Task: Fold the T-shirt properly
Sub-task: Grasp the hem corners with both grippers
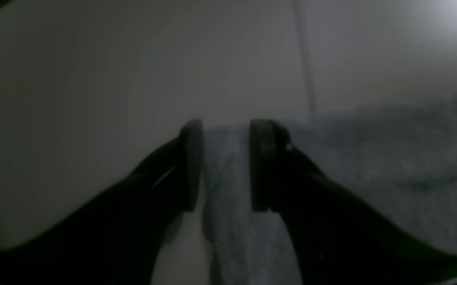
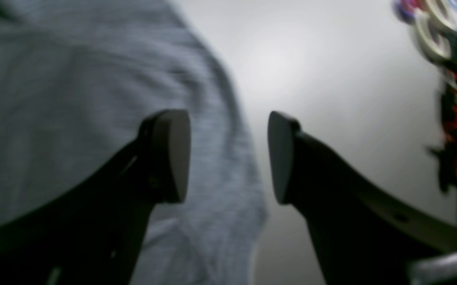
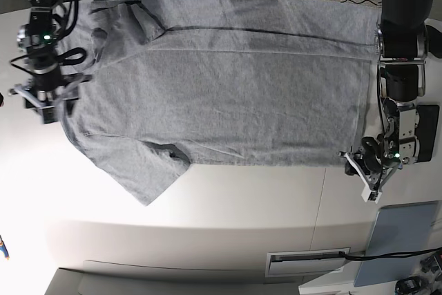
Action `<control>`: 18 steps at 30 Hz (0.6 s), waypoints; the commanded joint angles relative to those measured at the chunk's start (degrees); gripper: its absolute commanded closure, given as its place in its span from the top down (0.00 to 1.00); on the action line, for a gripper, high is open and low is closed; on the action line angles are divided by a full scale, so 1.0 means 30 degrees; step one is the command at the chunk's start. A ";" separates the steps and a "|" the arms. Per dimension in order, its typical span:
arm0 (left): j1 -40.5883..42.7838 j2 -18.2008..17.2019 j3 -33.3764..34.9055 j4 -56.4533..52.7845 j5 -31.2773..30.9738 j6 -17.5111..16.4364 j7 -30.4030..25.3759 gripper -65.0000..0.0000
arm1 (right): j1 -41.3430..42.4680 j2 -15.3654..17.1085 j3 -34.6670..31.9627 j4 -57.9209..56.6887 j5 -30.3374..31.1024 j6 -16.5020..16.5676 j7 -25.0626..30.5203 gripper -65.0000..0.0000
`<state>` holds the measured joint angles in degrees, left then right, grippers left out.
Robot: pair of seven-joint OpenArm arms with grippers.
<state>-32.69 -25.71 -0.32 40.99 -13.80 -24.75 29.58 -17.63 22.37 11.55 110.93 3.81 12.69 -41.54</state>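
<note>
So that's one grey T-shirt [image 3: 235, 81], one white tabletop [image 3: 228, 205], two claws: left claw [image 3: 364, 174], right claw [image 3: 43, 105].

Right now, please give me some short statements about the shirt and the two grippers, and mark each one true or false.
1. The shirt lies spread flat on the table. True.
2. The left gripper has grey cloth between its fingers. True.
3. The right gripper is shut on a sleeve. False: its jaws stand apart, and the shirt edge only lies under them.
4. The shirt is already folded in half. False: it is one flat layer, with both sleeves out.
5. In the base view, the left gripper is at a corner of the shirt's hem. True.
</note>
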 commanded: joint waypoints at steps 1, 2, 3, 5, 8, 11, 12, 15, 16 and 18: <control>-0.0474 -0.0226 -0.0058 0.0284 -0.0117 0.0007 -0.0138 0.29 | 0.0168 0.0321 -0.0321 0.0357 -0.0561 -0.0175 0.0408 0.48; -0.0430 -0.0189 -0.0058 0.0284 -0.0117 0.0029 0.0015 0.29 | 0.0168 0.0321 -0.0780 0.0357 -0.0947 -0.0226 0.0408 0.48; -0.0401 -0.0146 -0.0058 0.0284 -0.0117 0.0036 0.0073 0.29 | 0.0168 0.0313 -0.1209 0.0357 -0.1260 -0.0423 0.0415 0.48; -0.0219 -0.0080 -0.0058 0.0284 -0.0109 0.0488 0.0153 0.29 | 0.0211 0.0306 -0.1880 0.0357 -0.1625 -0.0780 0.0401 0.48; -0.0029 -0.0051 -0.0058 0.0277 -0.0102 0.2412 0.0153 0.36 | 0.0211 0.0306 -0.2346 0.0357 -0.1989 -0.0889 0.0240 0.48; 0.0051 -0.0036 -0.0058 0.0277 -0.0109 0.2871 0.0153 0.45 | 0.0211 0.0306 -0.2353 0.0357 -0.1996 -0.0896 0.0240 0.48; 0.0066 0.0007 -0.0058 0.0277 -0.0109 0.2783 0.0160 0.45 | 0.0211 0.0306 -0.2353 0.0357 -0.1996 -0.0896 0.0240 0.48; 0.0291 0.0153 -0.0058 0.0277 -0.0131 0.2747 0.0153 0.45 | 0.0211 0.0313 -0.2353 0.0357 -0.1996 -0.0889 0.0248 0.48; 0.0423 0.0219 -0.0058 0.0277 -0.0211 0.2732 0.0153 0.45 | 0.0211 0.0313 -0.2353 0.0357 -0.1996 -0.0889 0.0240 0.48; 0.0670 0.0379 -0.0058 0.0277 -0.0619 0.2732 0.0226 0.45 | 0.0211 0.0313 -0.2353 0.0357 -0.2004 -0.0889 0.0248 0.48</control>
<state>-29.54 -24.29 -0.43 41.17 -15.31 -16.25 29.98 -17.61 22.39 4.10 110.96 -1.67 10.50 -41.80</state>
